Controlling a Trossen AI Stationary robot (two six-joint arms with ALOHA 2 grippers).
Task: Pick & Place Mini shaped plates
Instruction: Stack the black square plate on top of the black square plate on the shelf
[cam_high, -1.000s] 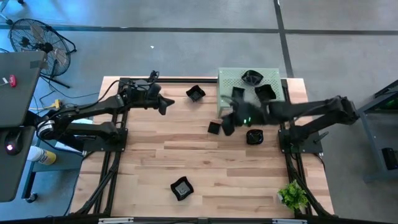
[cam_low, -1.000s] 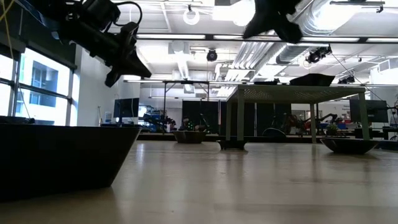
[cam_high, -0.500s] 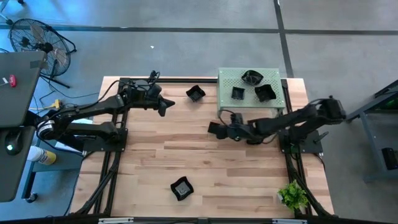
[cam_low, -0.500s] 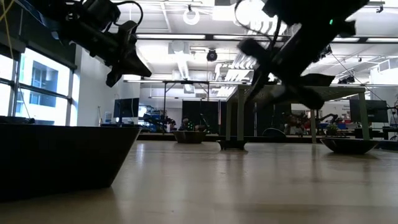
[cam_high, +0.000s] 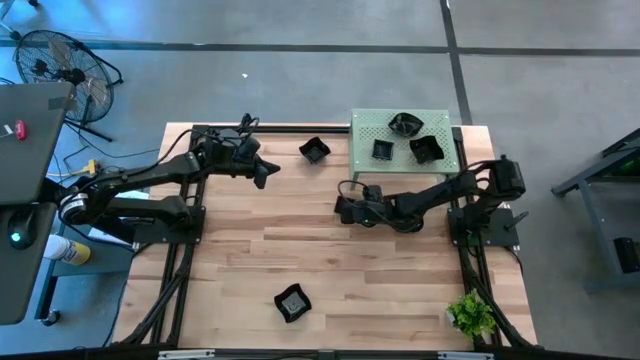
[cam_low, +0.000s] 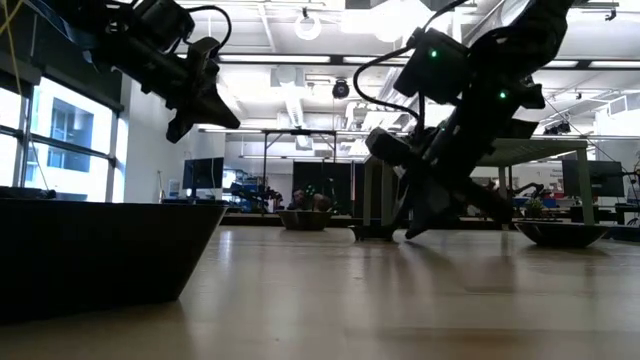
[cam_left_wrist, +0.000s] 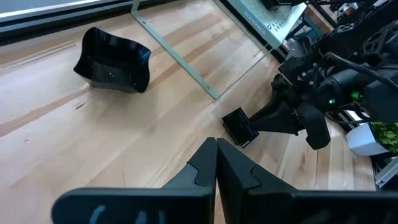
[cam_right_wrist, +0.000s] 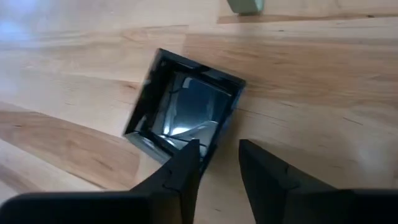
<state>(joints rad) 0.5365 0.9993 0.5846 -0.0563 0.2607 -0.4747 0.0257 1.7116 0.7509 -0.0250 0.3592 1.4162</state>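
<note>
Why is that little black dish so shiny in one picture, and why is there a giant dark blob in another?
Right wrist view: the glossy black square mini plate mirrors the ceiling lights, so pale glare fills its bottom, just ahead of the right end effector. Low view: another black dish sits very close to the camera, so it looks huge and dark against bright windows.
</note>
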